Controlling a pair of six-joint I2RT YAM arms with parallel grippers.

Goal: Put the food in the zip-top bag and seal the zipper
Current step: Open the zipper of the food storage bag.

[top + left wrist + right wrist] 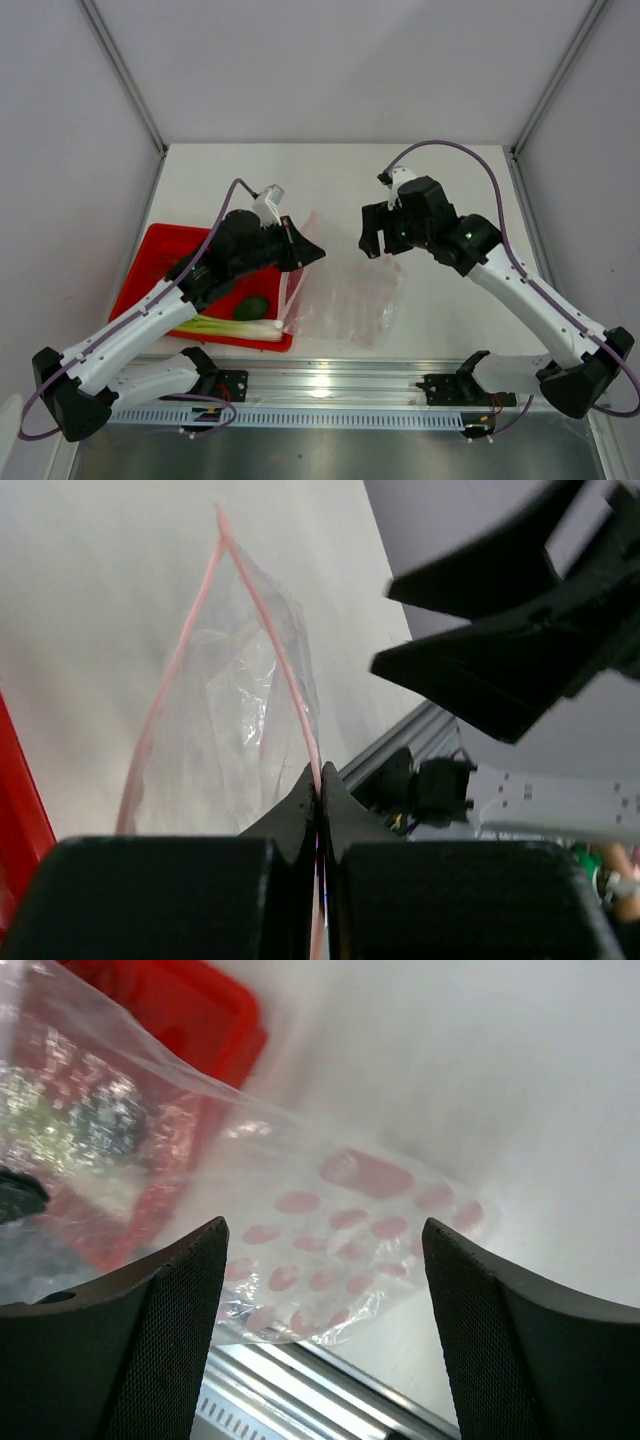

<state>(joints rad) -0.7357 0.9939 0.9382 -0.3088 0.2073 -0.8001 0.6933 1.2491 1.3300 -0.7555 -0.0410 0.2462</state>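
White worktop (440, 180), grey walls behind. Opening the zip-top bag (350, 300) for loading, judging by the layout: pinching the zipper (290, 680) in the fully closed fingers of the left gripper (320, 790), hovering the right gripper (375, 240) spread wide and empty above the bag. Lying between the arms, mouth gaping toward the red tray (150, 250), zipper running near-to-far. Next, probably, gripping the bag with the right gripper too.

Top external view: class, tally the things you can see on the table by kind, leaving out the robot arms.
Toy foods: 2 (dark-green fruit, leek stalk)
Red tray: 1
Clear zip-top bag: 1
Total: 4
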